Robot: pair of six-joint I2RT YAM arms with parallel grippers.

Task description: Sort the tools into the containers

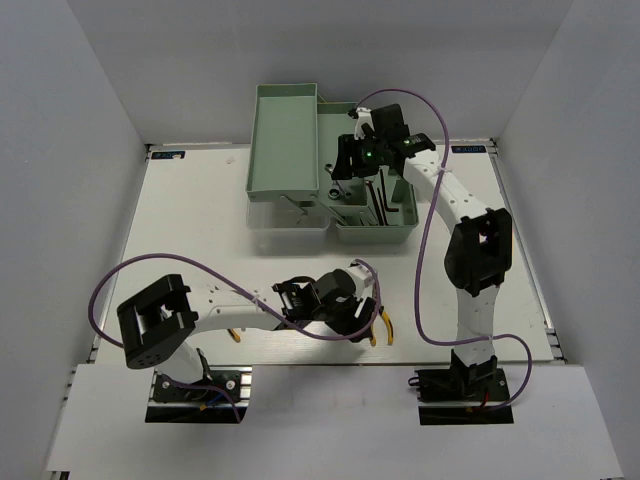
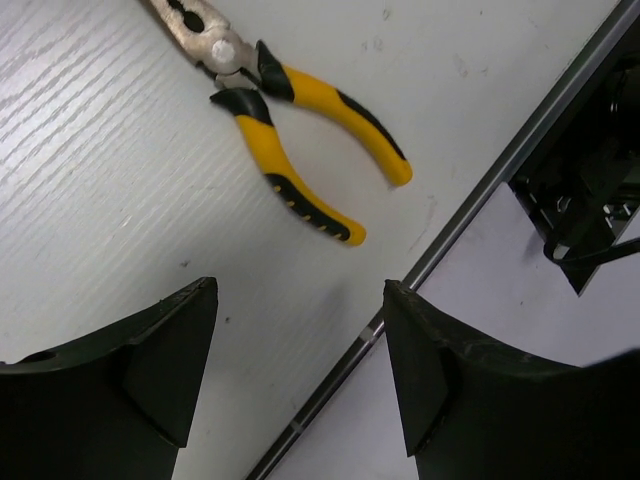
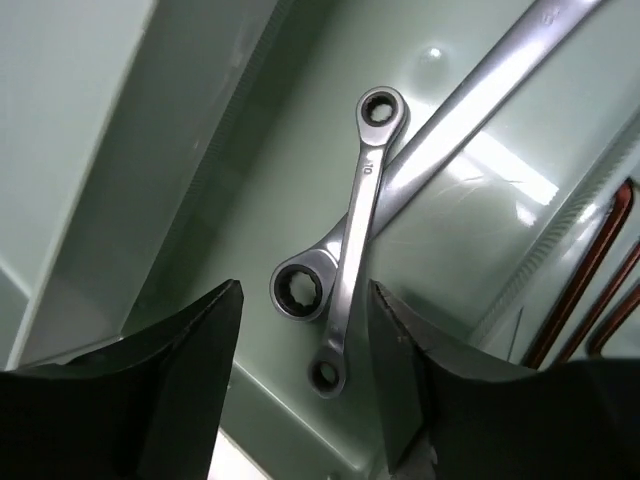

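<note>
- You can count two wrenches: a short ratchet wrench (image 3: 352, 235) lies crossed over a longer silver wrench (image 3: 470, 105) on the floor of one compartment of the mint-green toolbox (image 1: 285, 130).
- Thin dark rods (image 3: 590, 300) lie in the next compartment; you cannot count them.
- One pair of yellow-and-black pliers (image 2: 290, 110) lies on the white table (image 2: 100, 200), outside the toolbox.
- Your right gripper (image 3: 305, 380) hangs above the wrenches, jaws apart, gripping nothing.
- Your left gripper (image 2: 300, 370) is near the pliers, jaws wide, empty.

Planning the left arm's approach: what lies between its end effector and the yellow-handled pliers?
Only bare white table, per the left wrist view, between the left end effector and the pliers.
</note>
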